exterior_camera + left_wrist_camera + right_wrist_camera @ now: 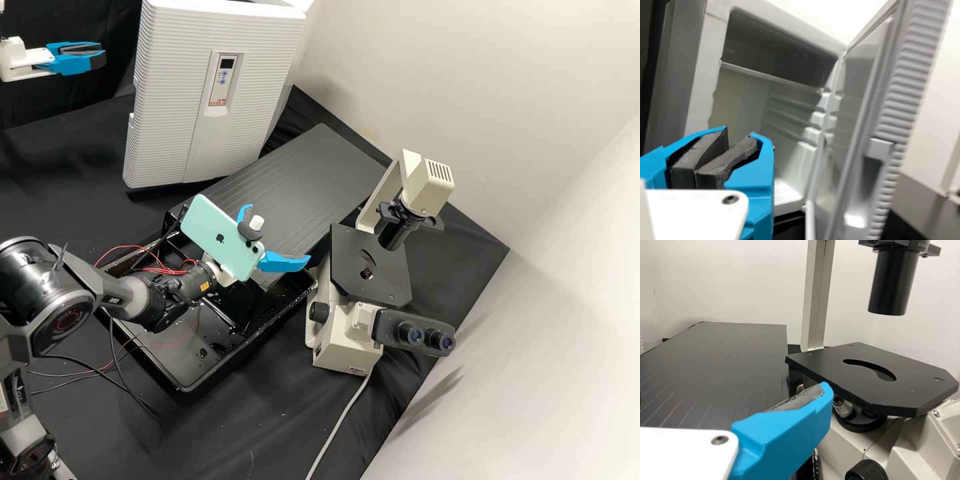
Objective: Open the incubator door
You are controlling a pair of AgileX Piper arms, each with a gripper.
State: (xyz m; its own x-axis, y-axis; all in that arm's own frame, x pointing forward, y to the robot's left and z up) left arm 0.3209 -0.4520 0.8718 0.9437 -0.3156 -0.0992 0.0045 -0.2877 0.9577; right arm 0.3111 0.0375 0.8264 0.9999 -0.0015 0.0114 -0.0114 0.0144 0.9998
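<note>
- A printed strip on the white incubator door (pixel 175 87) carries coloured lettering, round blue buttons and a dark display.
- The door is finely ribbed plastic, swung wide from the smooth pale incubator (pixel 699 70), whose cavity has moulded ridges.
- Beside it, the left gripper (pixel 103 57) has its dark, rough pads together, holding nothing.
- The right gripper (pixel 278 233) is spread wide and empty near the microscope (pixel 347 337), its stage flat, black and angular.
- A glossy mint phone (pixel 223 237) with a dark logo sits mounted at the right gripper.

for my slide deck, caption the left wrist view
Incubator with its door open; left gripper, fingers shut, in the foreground.
</note>
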